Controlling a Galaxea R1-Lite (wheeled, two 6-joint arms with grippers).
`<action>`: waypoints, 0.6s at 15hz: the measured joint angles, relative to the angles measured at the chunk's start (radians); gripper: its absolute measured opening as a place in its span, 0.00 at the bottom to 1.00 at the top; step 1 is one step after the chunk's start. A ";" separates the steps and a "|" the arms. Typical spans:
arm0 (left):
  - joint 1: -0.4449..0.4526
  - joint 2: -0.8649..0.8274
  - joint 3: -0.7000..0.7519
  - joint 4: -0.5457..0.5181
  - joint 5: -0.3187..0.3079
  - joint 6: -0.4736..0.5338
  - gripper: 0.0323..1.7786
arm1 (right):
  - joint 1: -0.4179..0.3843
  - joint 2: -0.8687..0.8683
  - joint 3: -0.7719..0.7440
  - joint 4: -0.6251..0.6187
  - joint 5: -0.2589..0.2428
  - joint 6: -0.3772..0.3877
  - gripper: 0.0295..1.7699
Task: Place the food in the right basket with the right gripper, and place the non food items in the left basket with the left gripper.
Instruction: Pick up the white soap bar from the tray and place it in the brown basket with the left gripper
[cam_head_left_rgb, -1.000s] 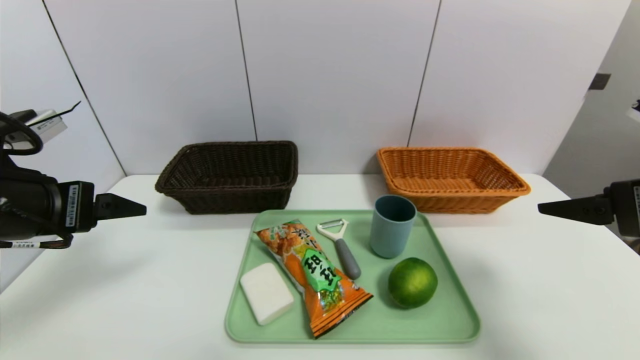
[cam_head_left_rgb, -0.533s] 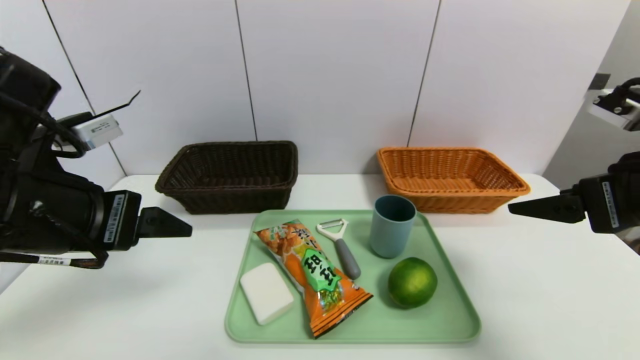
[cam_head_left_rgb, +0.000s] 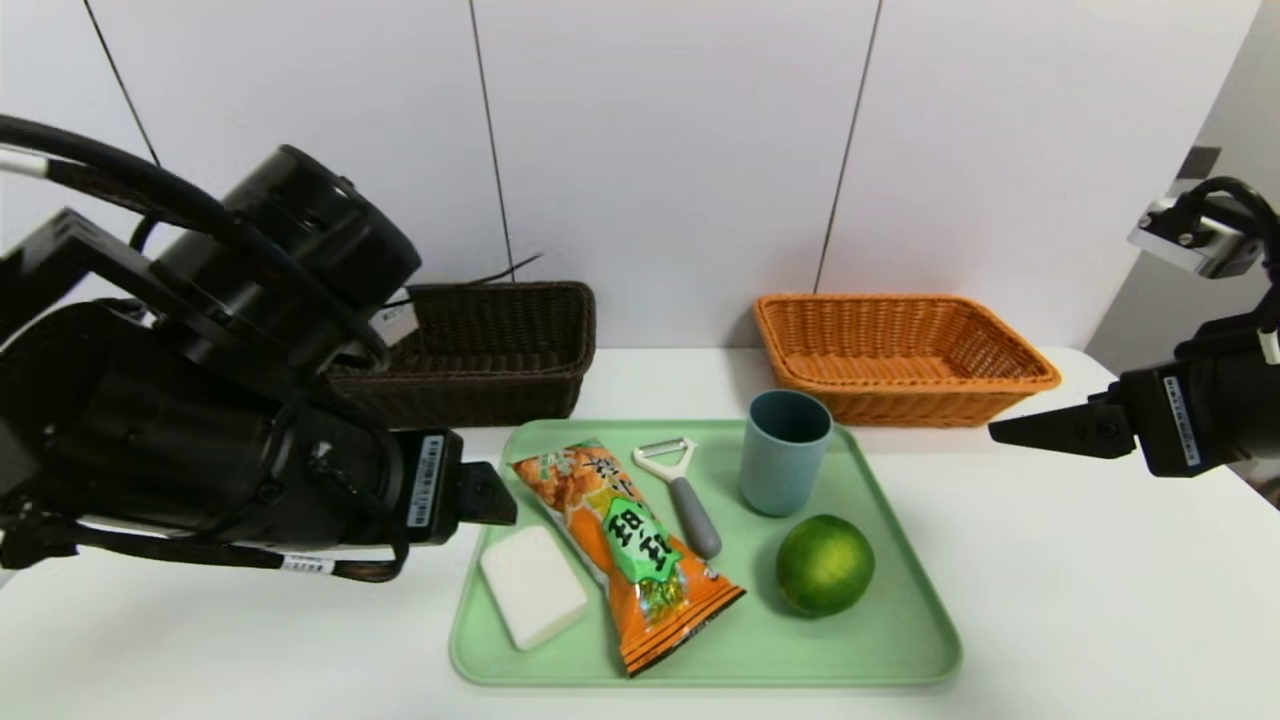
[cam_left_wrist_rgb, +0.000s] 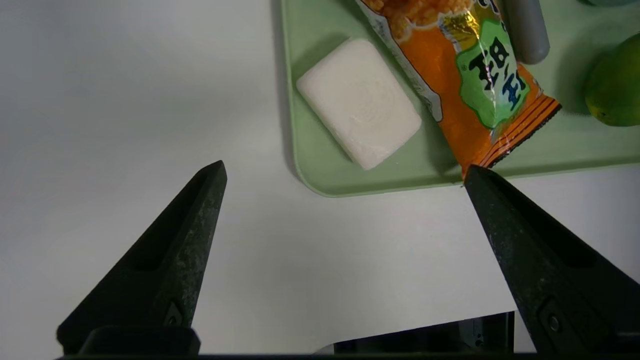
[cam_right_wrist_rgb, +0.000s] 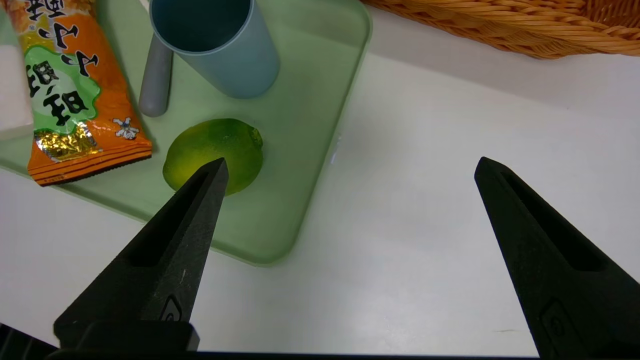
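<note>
**Black claws close in on the green tray**

Black and bulky, the left arm has swung in from the table's left edge and now hides much of the dark brown basket (cam_head_left_rgb: 510, 340); a second ago that basket was in full view. The left gripper (cam_head_left_rgb: 490, 493) hangs with its jaws spread wide and empty just beside the tray's (cam_head_left_rgb: 890, 650) left rim, near the white soap block (cam_head_left_rgb: 533, 587).

The right gripper (cam_head_left_rgb: 1030, 432) has crept slightly inward (far less than its twin) and hovers, parted and empty, over bare table right of the tray, in front of the light orange basket (cam_head_left_rgb: 900, 350).

Nothing on the tray has shifted: the orange snack bag (cam_head_left_rgb: 625, 540) lies diagonally between block and peeler (cam_head_left_rgb: 680, 495), the blue-grey cup (cam_head_left_rgb: 785, 450) stands upright, and the green citrus (cam_head_left_rgb: 825, 565) sits in front of it.
</note>
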 joint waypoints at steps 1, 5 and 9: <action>-0.022 0.025 -0.015 0.000 0.002 -0.015 0.95 | 0.005 0.004 0.001 0.000 0.000 0.002 0.96; -0.082 0.143 -0.113 0.036 0.033 -0.090 0.95 | 0.011 0.015 0.017 -0.002 0.001 0.006 0.96; -0.111 0.256 -0.179 0.096 0.073 -0.172 0.95 | 0.011 0.017 0.041 -0.030 0.000 0.005 0.96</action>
